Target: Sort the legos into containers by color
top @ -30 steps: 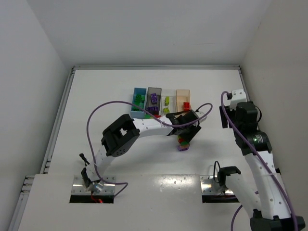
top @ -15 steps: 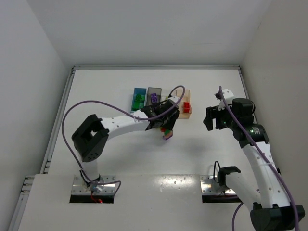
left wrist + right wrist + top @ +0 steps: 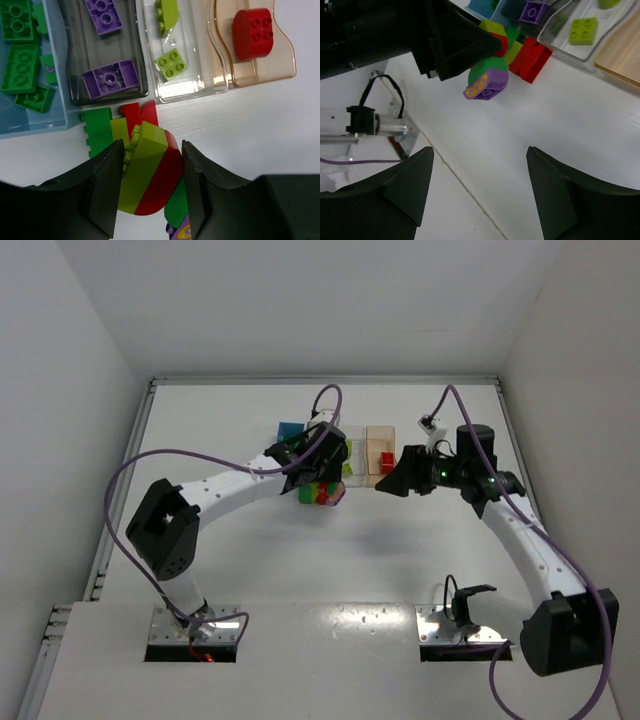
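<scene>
**White table (image 3: 400, 570): left claw (image 3: 151, 155) loaded, right claw (image 3: 480, 155) bare**

White walls close in the table on 3 sides, and 4 bins stand in a row at its far middle. From left to right they are the blue bin (image 3: 35, 126), the dark grey bin (image 3: 80, 50), the clear bin (image 3: 185, 86) and the tan-orange bin (image 3: 280, 65).

Several green bricks (image 3: 20, 65) lie in the blue bin, 2 purple bricks (image 3: 110, 80) in the dark grey bin, 2 yellow-green bricks (image 3: 172, 64) in the clear bin and 1 red brick (image 3: 252, 32) in the tan-orange bin.

My left claw is clamped narrow on a clump of bricks (image 3: 155, 187). Its fingers press the yellow-green and red pieces from both sides, and green, red and purple pieces are stuck to those. The clump hangs just at the near ends of the dark grey and clear bins. It does not touch the table.

My right claw is spread wide with nothing between its fingers. It hangs over bare table near the tan-orange bin and points toward the clump.
</scene>
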{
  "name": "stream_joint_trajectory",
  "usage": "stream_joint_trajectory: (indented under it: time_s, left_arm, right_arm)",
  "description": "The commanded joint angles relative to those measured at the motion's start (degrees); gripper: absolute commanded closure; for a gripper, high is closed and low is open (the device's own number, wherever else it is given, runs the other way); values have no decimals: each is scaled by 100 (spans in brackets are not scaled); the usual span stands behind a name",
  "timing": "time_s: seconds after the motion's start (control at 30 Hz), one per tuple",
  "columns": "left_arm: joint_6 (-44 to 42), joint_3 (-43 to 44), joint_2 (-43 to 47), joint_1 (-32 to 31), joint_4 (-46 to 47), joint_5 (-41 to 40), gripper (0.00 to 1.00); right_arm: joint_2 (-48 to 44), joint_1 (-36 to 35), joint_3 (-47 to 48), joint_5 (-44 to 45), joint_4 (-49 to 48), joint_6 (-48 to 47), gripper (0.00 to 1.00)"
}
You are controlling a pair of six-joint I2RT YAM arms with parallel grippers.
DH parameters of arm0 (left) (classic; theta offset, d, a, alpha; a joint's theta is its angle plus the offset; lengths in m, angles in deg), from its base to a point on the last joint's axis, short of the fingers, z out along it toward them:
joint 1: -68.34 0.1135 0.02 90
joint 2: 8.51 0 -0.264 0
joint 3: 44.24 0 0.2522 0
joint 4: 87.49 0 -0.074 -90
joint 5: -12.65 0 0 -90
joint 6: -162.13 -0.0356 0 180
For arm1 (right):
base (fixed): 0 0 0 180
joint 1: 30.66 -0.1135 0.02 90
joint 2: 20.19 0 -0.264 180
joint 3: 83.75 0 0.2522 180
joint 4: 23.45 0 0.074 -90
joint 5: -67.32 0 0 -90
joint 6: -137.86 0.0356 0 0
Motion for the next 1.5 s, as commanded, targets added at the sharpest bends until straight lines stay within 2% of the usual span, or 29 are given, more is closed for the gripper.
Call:
stream_joint_trajectory:
  time_s: [0.0,0.07,0.27,0.73,1.2,1.27,1.33,1.47]
  left_arm:
    - [207,99,261,136,13,-86,100]
    - [207,159,314,189,-39,45,100]
    - [260,213,428,243,-92,239,100]
    - [365,213,542,243,-145,415,100]
    - [365,213,648,243,-145,529,100]
    - [365,213,648,243,-145,581,100]
    - [365,213,648,243,-145,582,100]
    - [365,213,701,295,-145,635,100]
  right_arm:
    - [332,-153,-96,-640,-1055,870,24]
    - [420,-293,-210,-640,-1494,1073,24]
    - [1149,-609,-141,-579,-1997,1364,24]
    - [2423,-1146,404,-394,-2278,1654,24]
    - [2934,-1251,685,-446,-2595,1952,30]
    - [2934,-1251,633,-447,-2648,1952,34]
    - [2996,-1251,633,-447,-2700,2023,41]
    - [3048,-1304,580,-570,-2832,2075,64]
